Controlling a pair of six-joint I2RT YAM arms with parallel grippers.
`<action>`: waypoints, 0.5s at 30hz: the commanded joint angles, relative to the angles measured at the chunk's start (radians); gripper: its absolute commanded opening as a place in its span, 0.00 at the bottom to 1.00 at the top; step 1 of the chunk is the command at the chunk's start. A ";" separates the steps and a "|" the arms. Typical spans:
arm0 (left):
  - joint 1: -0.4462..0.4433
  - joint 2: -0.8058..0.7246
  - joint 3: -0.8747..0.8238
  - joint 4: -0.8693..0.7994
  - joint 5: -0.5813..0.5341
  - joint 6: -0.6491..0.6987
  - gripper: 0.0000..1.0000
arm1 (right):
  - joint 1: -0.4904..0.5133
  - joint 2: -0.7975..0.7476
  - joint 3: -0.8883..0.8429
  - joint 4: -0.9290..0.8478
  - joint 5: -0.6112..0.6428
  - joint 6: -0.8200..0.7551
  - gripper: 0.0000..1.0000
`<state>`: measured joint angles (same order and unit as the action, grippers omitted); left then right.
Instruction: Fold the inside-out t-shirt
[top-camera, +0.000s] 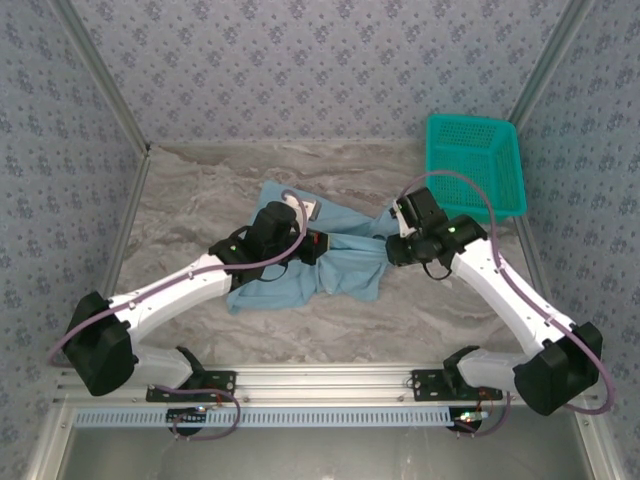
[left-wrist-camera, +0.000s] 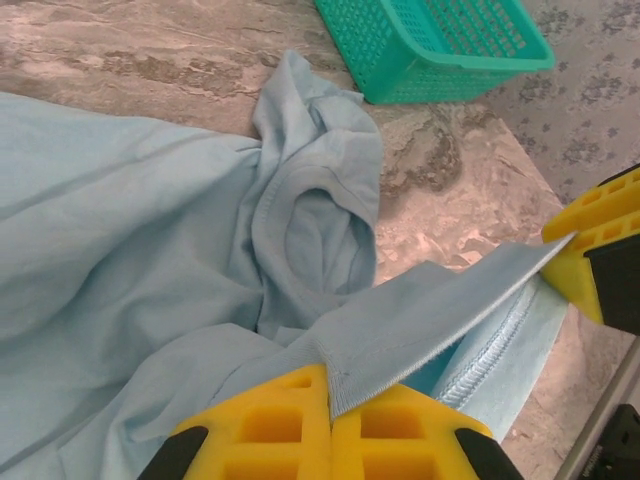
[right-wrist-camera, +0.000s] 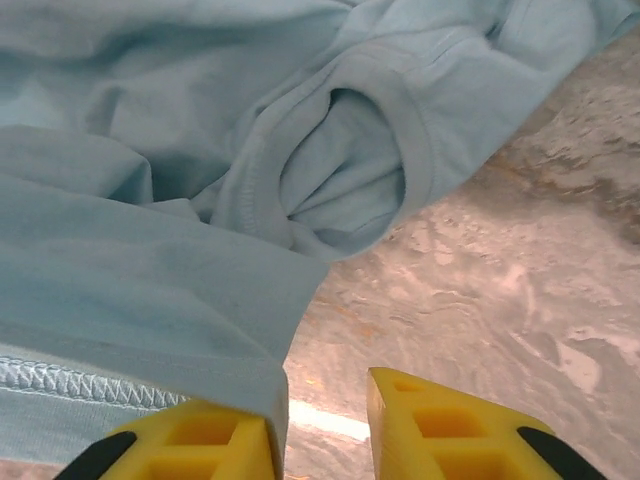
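You had the teal mesh basket (top-camera: 478, 165) at the bench's (top-camera: 200, 190) far right corner, just clear of the t-shirt (top-camera: 340, 270) crumpled mid-bench. Your left end effector (left-wrist-camera: 330, 398) was clamped on its hem. Your right end effector (right-wrist-camera: 320, 412) stood parted at the cloth's edge. Bare bench lay left.

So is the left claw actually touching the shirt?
Touching. The left wrist view shows the left gripper shut on the shirt, with the stitched hem pinched between its yellow jaws.
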<state>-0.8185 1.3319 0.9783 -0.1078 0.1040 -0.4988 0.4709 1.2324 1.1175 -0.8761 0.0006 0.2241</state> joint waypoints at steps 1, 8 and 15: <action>0.023 0.015 0.019 -0.055 -0.070 0.005 0.00 | -0.052 0.022 -0.021 0.078 -0.180 -0.009 0.36; 0.098 0.081 0.010 -0.114 -0.072 -0.012 0.00 | -0.142 0.108 -0.021 0.288 -0.462 0.043 0.41; 0.128 0.162 0.023 -0.106 -0.012 -0.022 0.00 | -0.185 0.115 -0.075 0.475 -0.638 0.056 0.51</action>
<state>-0.6933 1.4822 0.9787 -0.2001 0.0605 -0.5110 0.2829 1.3598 1.0554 -0.4824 -0.5365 0.2886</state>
